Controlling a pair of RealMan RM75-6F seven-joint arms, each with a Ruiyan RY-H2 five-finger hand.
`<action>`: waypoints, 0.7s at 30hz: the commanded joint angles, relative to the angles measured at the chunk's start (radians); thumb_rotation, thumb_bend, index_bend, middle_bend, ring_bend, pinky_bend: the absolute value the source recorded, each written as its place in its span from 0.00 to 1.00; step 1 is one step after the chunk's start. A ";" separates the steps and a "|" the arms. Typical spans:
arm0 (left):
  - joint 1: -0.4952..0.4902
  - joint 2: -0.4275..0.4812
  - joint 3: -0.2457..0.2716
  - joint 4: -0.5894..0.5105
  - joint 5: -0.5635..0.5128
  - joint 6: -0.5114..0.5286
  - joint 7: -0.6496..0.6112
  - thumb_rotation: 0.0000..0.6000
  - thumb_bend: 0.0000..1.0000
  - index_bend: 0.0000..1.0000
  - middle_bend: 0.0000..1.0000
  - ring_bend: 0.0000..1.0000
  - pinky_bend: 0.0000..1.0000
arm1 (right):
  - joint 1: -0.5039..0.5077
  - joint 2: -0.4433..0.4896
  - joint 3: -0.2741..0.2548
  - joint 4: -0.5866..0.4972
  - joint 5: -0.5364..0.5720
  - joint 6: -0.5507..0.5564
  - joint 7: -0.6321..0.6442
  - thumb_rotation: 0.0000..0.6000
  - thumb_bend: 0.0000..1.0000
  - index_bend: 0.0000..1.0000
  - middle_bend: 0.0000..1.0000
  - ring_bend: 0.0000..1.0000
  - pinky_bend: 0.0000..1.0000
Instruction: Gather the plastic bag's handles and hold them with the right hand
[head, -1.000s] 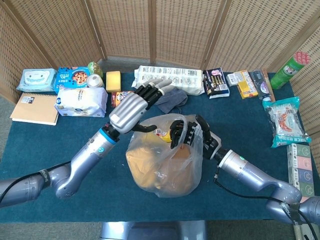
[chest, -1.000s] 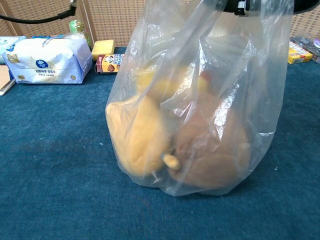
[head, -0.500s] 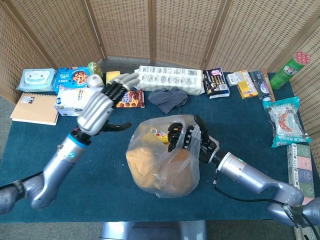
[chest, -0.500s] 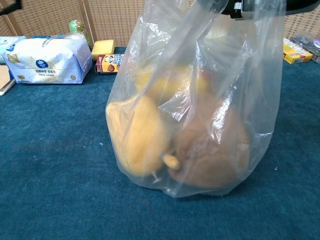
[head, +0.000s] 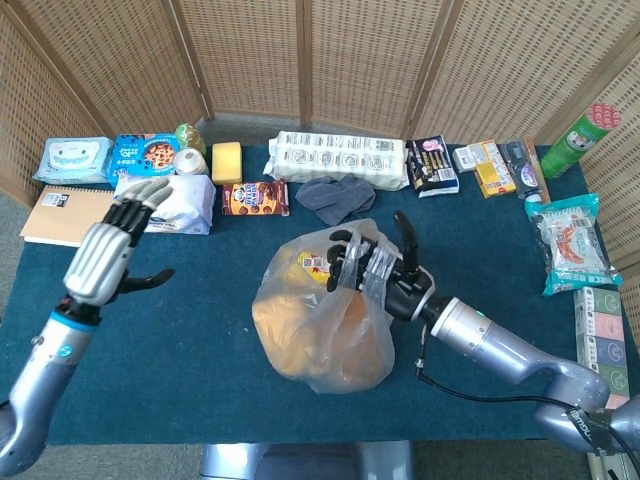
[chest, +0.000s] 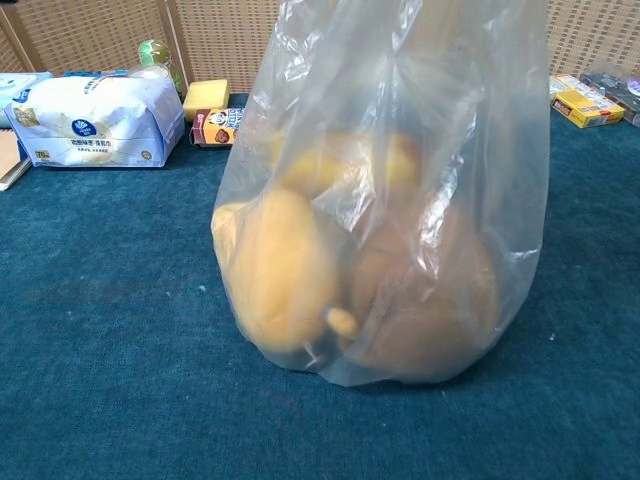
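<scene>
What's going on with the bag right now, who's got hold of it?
The right hand holds the gathered handles at the top of the plastic bag, which sits on the blue table with yellowish items inside. The left hand is open and off to the side near the white pack, touching nothing.

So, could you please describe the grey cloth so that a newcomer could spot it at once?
Start at the long white pack along the table's far edge. The cloth lies crumpled just in front of it, right of the brown snack box. It is the only soft, unpackaged item there.
</scene>
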 joint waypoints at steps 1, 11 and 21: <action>0.062 0.008 0.039 0.021 0.005 0.041 -0.030 1.00 0.04 0.00 0.04 0.00 0.06 | -0.008 0.012 0.015 -0.013 0.020 0.005 0.005 0.25 0.21 0.36 0.47 0.51 0.47; 0.202 -0.020 0.095 0.096 -0.033 0.094 -0.105 1.00 0.04 0.00 0.04 0.00 0.06 | -0.042 0.036 0.076 -0.046 0.082 0.017 0.010 0.38 0.22 0.38 0.49 0.55 0.52; 0.303 -0.072 0.133 0.157 0.009 0.184 0.024 1.00 0.08 0.00 0.04 0.00 0.06 | -0.099 0.051 0.149 -0.075 0.158 0.051 0.008 1.00 0.29 0.50 0.61 0.68 0.65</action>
